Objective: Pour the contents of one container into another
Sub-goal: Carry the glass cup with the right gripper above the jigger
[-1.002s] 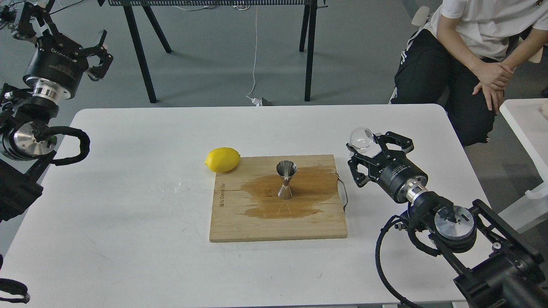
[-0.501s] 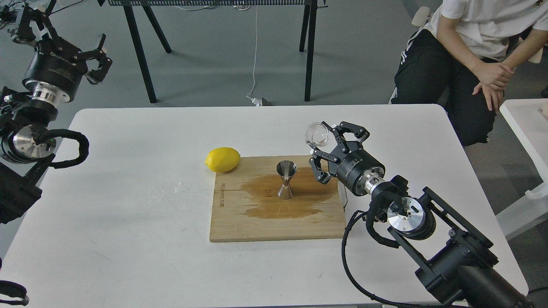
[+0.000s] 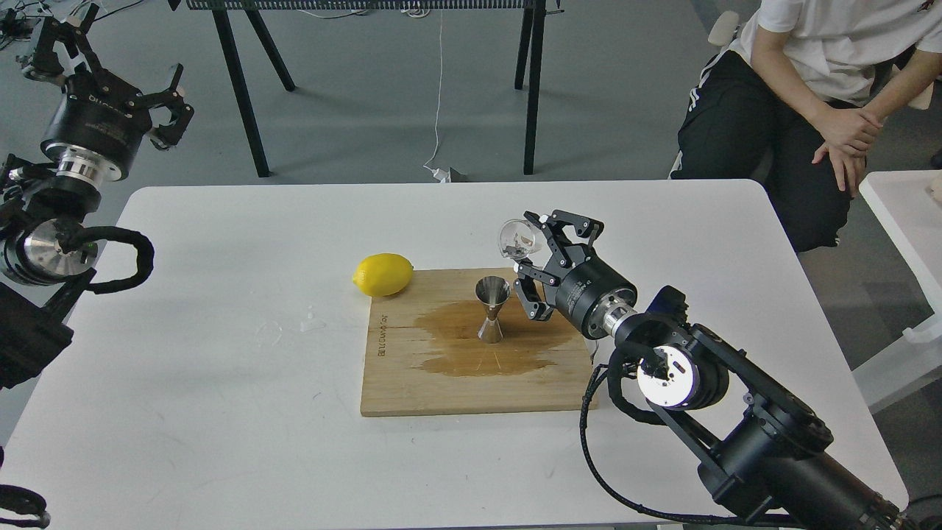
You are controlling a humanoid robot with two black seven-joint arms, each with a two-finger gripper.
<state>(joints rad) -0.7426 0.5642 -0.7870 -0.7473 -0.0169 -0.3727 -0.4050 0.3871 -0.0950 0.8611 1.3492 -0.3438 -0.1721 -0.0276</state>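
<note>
A small clear glass cup [image 3: 517, 238] is tilted in the air, held by my right gripper [image 3: 531, 243], which is shut on it. The cup hangs just above and right of the steel jigger [image 3: 491, 309]. That hourglass-shaped jigger stands upright in the middle of a wooden board [image 3: 471, 383], within a dark wet stain. My left gripper [image 3: 118, 70] is raised off the table's far left corner, its fingers spread open and empty.
A yellow lemon [image 3: 382, 274] lies on the white table [image 3: 221, 383] against the board's far left corner. Small water drops [image 3: 312, 321] sit left of the board. A seated person [image 3: 817, 88] is at the back right. Black table legs [image 3: 243, 96] stand behind.
My right arm has carried the glass cup leftward from beyond the board's right edge to just above and right of the jigger. The left arm has barely moved.
</note>
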